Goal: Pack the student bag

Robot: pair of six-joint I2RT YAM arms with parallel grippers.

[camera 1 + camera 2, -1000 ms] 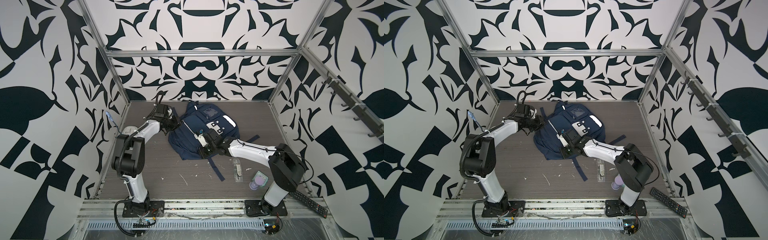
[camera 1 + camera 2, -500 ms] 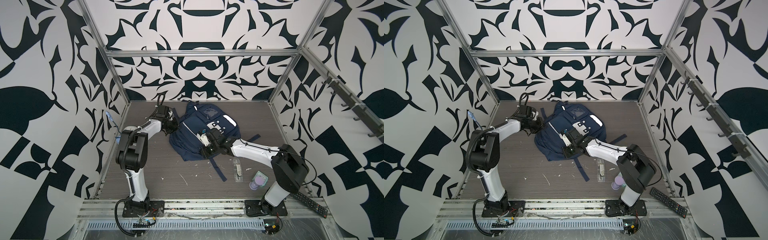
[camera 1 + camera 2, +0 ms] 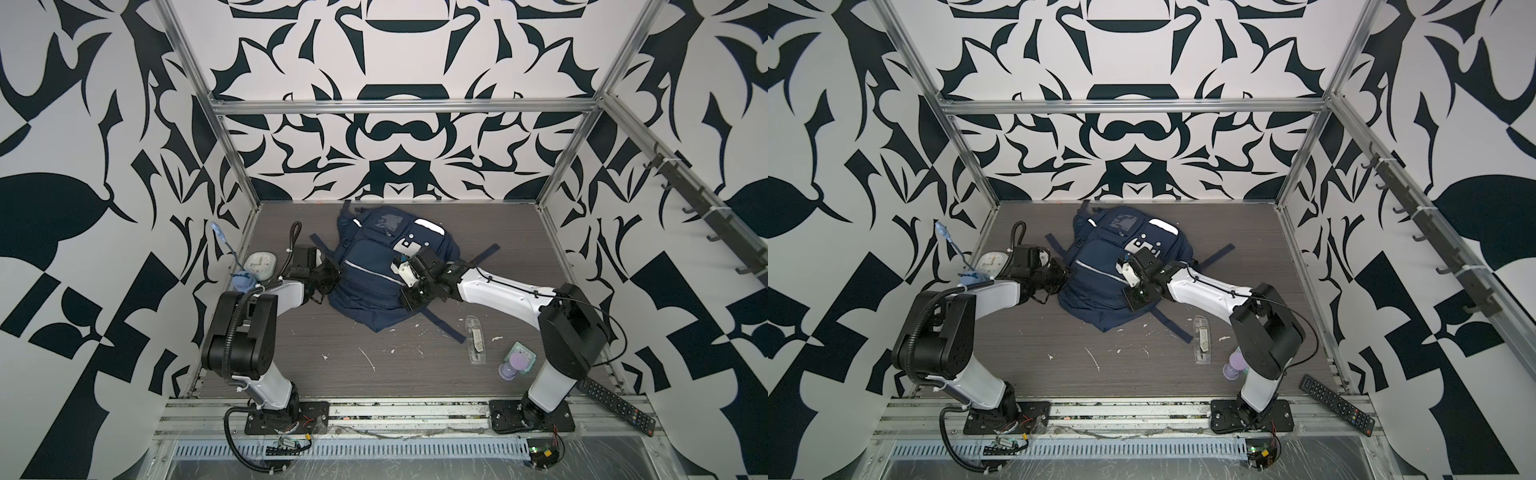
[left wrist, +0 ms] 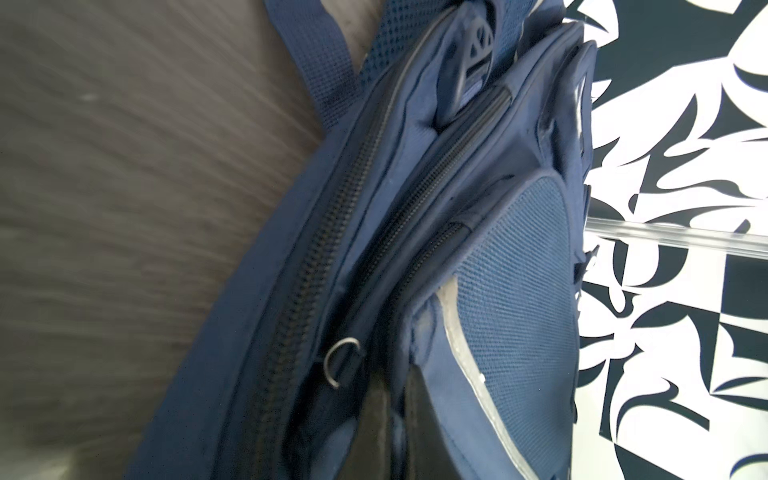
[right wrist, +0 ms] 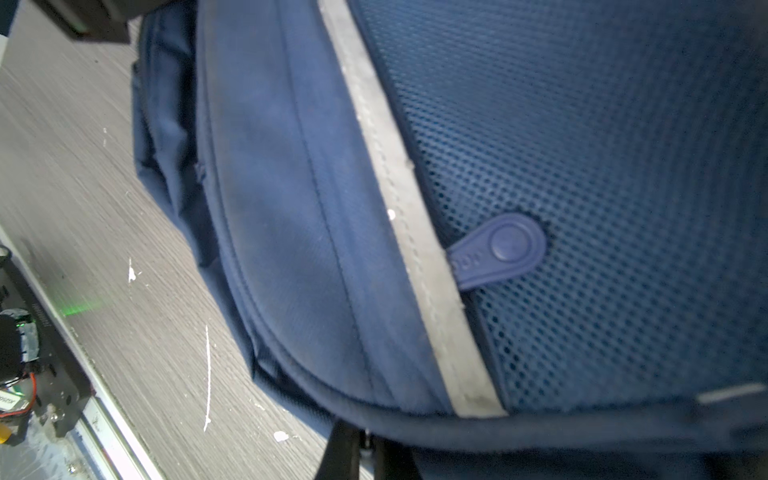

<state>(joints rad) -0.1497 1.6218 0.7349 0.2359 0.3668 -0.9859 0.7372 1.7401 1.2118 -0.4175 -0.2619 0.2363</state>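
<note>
The student bag (image 3: 374, 266) (image 3: 1100, 270) lies flat in the middle of the grey floor, navy with white strips and a dotted white patch. My left gripper (image 3: 333, 277) (image 3: 1062, 277) is at the bag's left side. In the left wrist view it (image 4: 395, 399) is shut on a fold of the bag's fabric beside a zip and a metal ring (image 4: 340, 361). My right gripper (image 3: 406, 300) (image 3: 1131, 301) is at the bag's right front edge. In the right wrist view it (image 5: 363, 440) is shut on the piped edge below the mesh pocket (image 5: 602, 166).
A round clock (image 3: 259, 266) and a blue cloth (image 3: 243, 282) lie by the left wall. A clear case (image 3: 476, 338), a purple bottle (image 3: 511, 370) and a teal box (image 3: 523, 357) lie at the front right. A black remote (image 3: 615, 401) rests on the front rail.
My left gripper has come forward with the bag's left side, shut on its fabric, and turned the bag. The right gripper has stayed shut at the bag's right edge.
</note>
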